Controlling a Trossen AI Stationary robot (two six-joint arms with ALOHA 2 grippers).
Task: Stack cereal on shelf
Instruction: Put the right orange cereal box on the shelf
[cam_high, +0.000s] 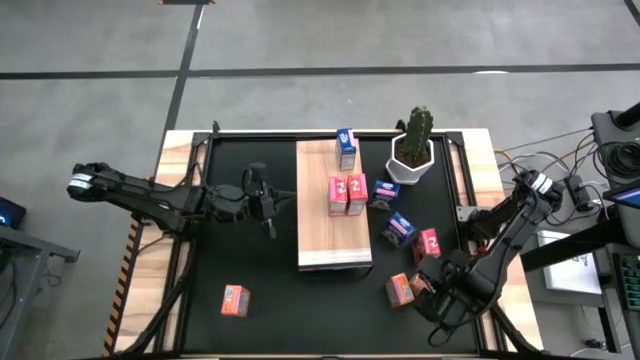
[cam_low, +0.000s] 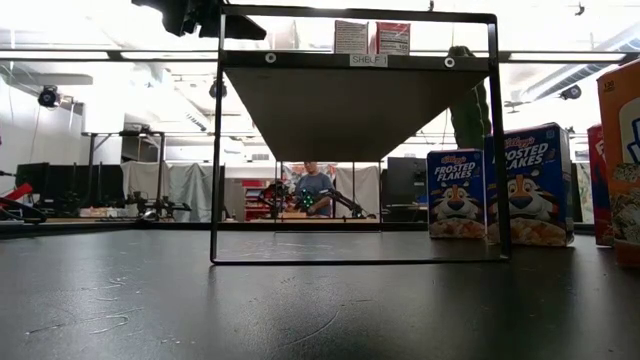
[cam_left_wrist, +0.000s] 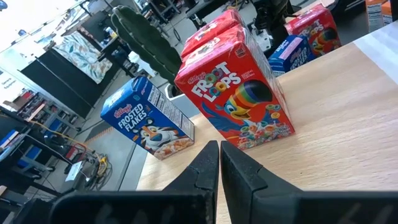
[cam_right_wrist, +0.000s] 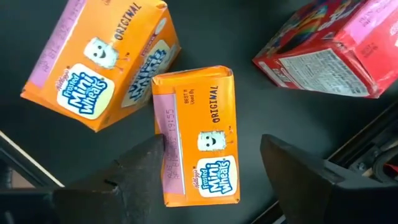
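The light wood shelf (cam_high: 335, 235) holds a blue cereal box (cam_high: 347, 148) and two pink-red boxes (cam_high: 347, 193) standing upright. My left gripper (cam_high: 268, 203) is shut and empty at the shelf's left edge, pointing at the pink-red Froot Loops box (cam_left_wrist: 239, 87). My right gripper (cam_high: 425, 287) is open near the front right, above an orange Mini-Wheats box (cam_right_wrist: 194, 134) standing upright on the mat; its fingers stand on either side of it. A second orange box (cam_right_wrist: 99, 62) and a red box (cam_right_wrist: 336, 43) lie close by.
A white-potted cactus (cam_high: 413, 145) stands right of the shelf's far end. Two blue boxes (cam_high: 390, 210) and a red one (cam_high: 428, 243) lie on the black mat (cam_high: 240, 250) between the shelf and my right arm. Another orange box (cam_high: 235, 300) lies at the front left.
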